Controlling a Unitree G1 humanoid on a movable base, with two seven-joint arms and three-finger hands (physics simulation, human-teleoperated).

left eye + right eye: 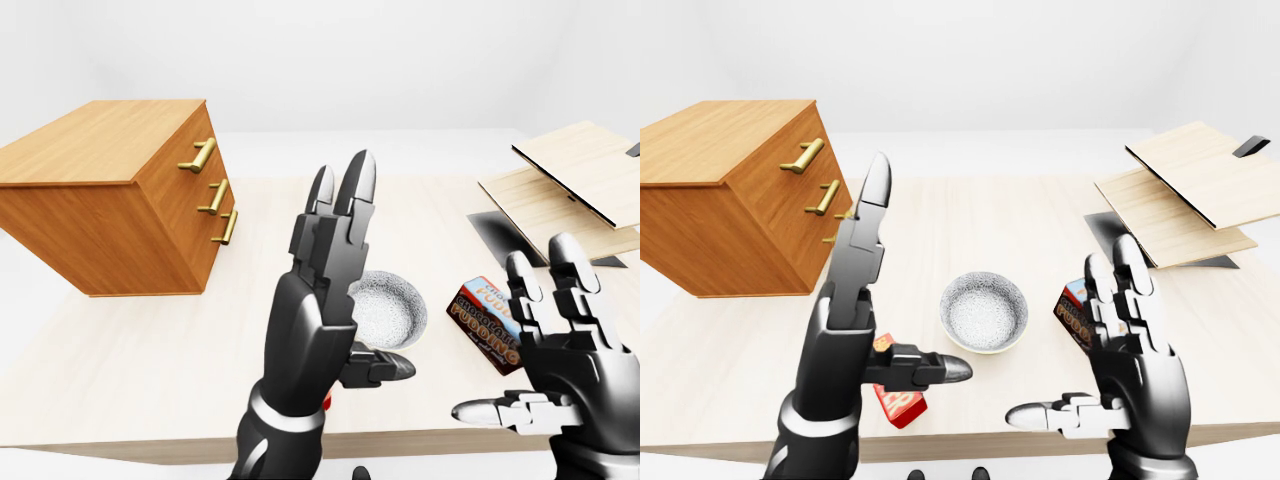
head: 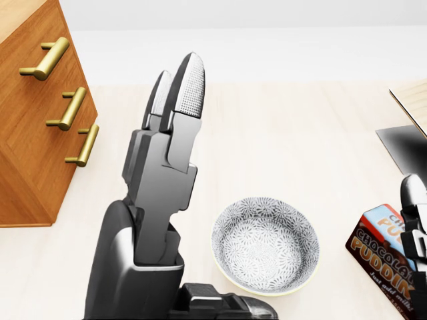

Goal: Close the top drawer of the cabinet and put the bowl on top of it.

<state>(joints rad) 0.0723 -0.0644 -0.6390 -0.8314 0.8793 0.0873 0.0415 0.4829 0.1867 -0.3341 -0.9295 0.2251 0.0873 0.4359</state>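
The top drawer (image 1: 185, 165) of the cabinet (image 1: 90, 215) is looking shut to us, so we are going for the bowl (image 1: 985, 310), lying on the table (image 1: 120, 340) right of the cabinet. Our left hand (image 1: 845, 320) and right hand (image 1: 1130, 370) are hovering with released fingers, empty. Next we are needing only the left hand at the rim, and a chocolate pudding box (image 2: 377, 257) is crowding its right side.

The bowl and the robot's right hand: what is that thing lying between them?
A chocolate pudding box lies on the table between the bowl and the right hand, whose open fingers partly hide it. The left-eye view shows it best.
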